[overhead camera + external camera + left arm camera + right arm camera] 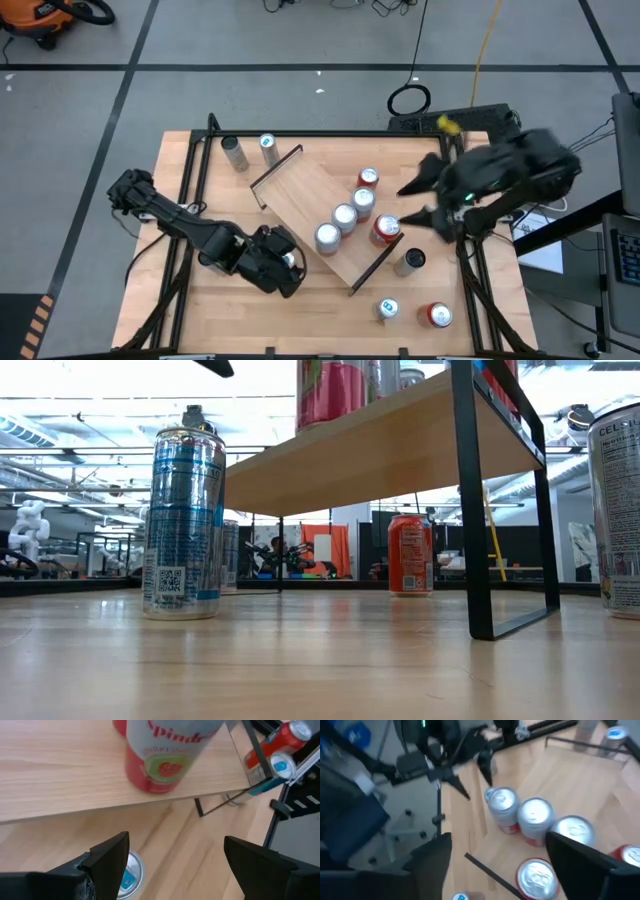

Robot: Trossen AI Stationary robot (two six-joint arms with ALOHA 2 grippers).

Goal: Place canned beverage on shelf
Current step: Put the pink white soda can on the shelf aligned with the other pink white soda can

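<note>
Shelf [318, 215] sits angled mid-counter [190, 310] with four cans on it. The red can [385, 230] stands at its 3 o'clock end, by the rail. Right claw [428, 200] hovers just beside that can at 3 o'clock, fingers apart, holding nothing. Left claw [290, 268] waits near the shelf's 7 o'clock edge, fingers apart, empty. Several more cans stand loose on the counter.

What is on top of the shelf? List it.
Four cans stand on the shelf: a row of three and a red can beside it. The board directly under them is covered.
</note>
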